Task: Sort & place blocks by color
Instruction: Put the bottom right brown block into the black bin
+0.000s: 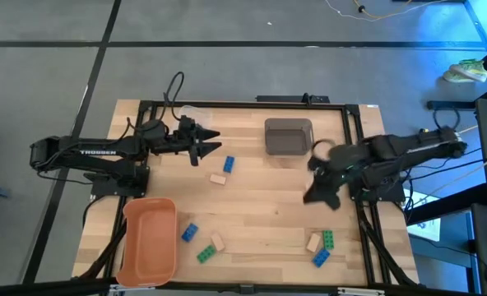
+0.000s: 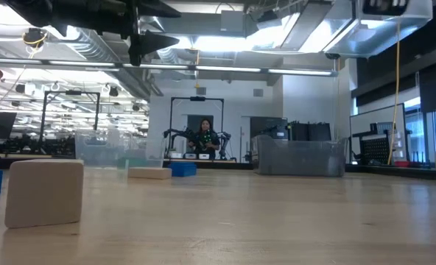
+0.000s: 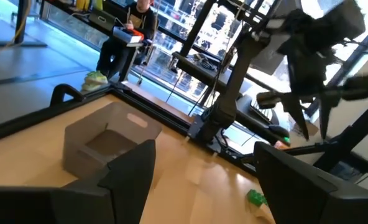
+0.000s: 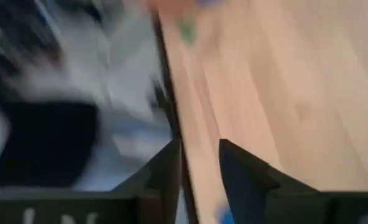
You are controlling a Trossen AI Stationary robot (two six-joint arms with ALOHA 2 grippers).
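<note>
Small studded blocks lie on the wooden table. A blue block (image 1: 228,164) and a tan block (image 1: 218,178) rest flat near the middle. A blue (image 1: 189,233), a tan (image 1: 217,242) and a green block (image 1: 205,256) lie beside the orange bin (image 1: 149,238). A tan (image 1: 313,242), a green (image 1: 328,239) and a blue block (image 1: 321,258) lie near the front right. My left gripper (image 1: 209,149) hovers open and level, left of the grey bin (image 1: 288,136). My right gripper (image 1: 319,194) hangs blurred above the table's right side, its fingers (image 4: 171,163) a little apart with nothing between them.
A clear bin (image 2: 107,151) stands at the far left of the table, behind my left gripper. A black frame (image 1: 354,131) runs around the table. A seated person (image 3: 131,34) shows beyond the far edge. Bare wood lies between the two groups of blocks at the front.
</note>
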